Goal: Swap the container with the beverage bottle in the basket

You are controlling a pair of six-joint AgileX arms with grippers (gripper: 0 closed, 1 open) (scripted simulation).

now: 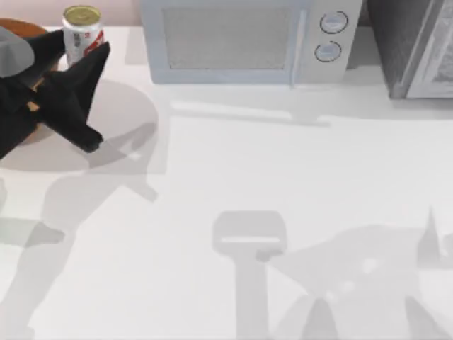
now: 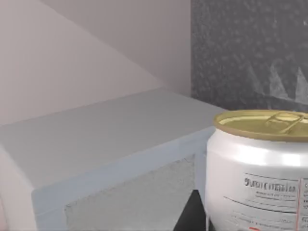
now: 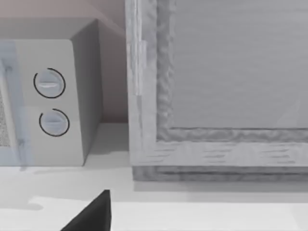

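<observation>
Left arm [image 1: 60, 95] is matte black, angular, with a grey segment

The beverage bottle [image 2: 260, 173] carries small printed lines, too blurred to read.

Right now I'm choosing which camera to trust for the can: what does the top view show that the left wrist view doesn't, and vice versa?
Top view alone: the left gripper beside the beverage bottle, over the basket at the table's far left, plus the microwave's two dials.

Left wrist view alone: the pull tab on the bottle's gold top and the print on its side.

Both: the bottle and the grey microwave.
</observation>
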